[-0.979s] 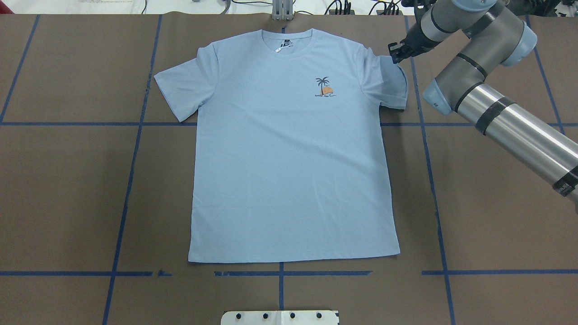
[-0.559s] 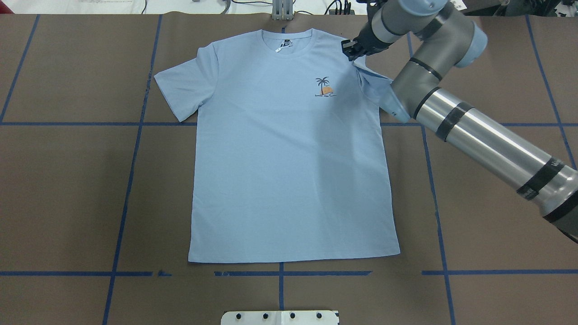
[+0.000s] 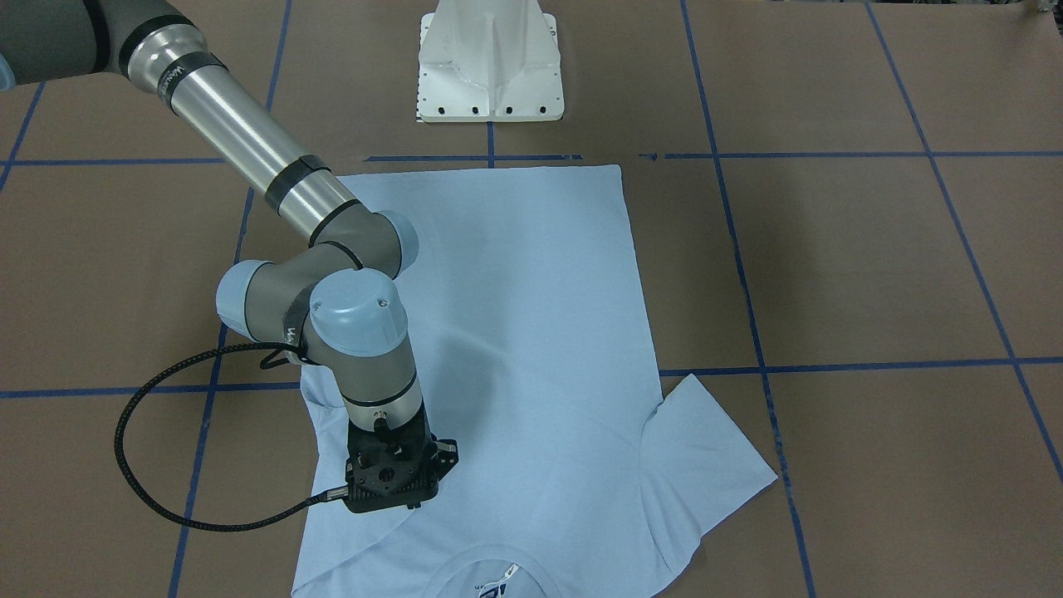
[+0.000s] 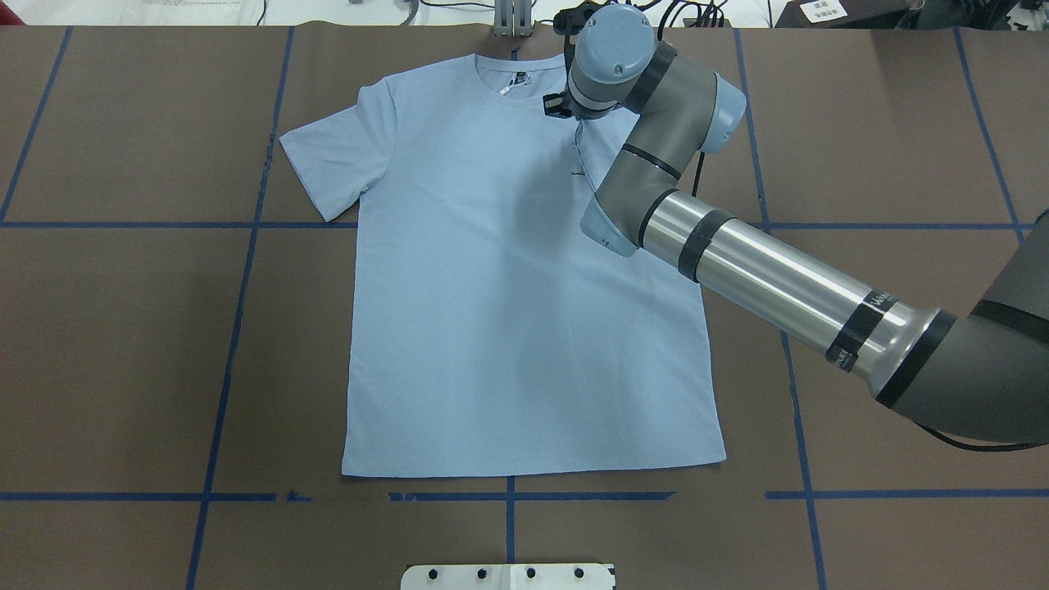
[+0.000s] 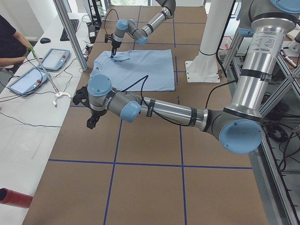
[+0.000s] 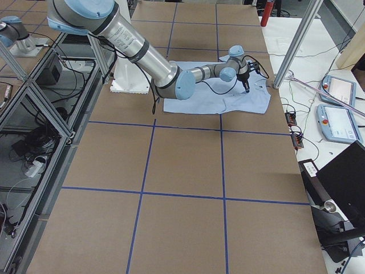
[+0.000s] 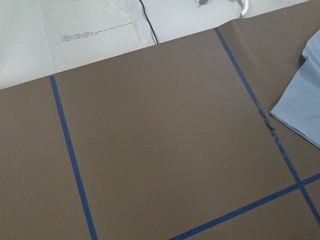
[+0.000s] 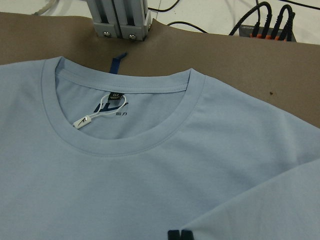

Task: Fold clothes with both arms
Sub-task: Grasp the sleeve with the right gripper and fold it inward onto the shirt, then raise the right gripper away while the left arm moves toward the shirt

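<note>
The pale blue T-shirt (image 4: 508, 328) lies flat, chest up, collar (image 8: 125, 145) toward the far edge, with the neck label (image 8: 92, 116) showing. My right gripper (image 4: 560, 108) hovers just right of the collar, shut on the right sleeve, which is pulled inward over the chest and covers most of the print. In the front view the gripper (image 3: 390, 494) stands upright over that fold. The left sleeve (image 4: 328, 164) lies spread out flat. My left gripper (image 5: 90, 123) hangs over bare table well away from the shirt; it is open.
The white pedestal base (image 3: 490, 66) sits at the near table edge. An aluminium post (image 4: 512, 18) stands behind the collar. Blue tape lines (image 4: 238, 328) cross the brown table. A side bench holds tablets (image 5: 54, 58), a person (image 5: 9, 42) beside it.
My right arm has swung left from the shirt's outer right edge to beside the collar, dragging the right sleeve inward over the chest print.
</note>
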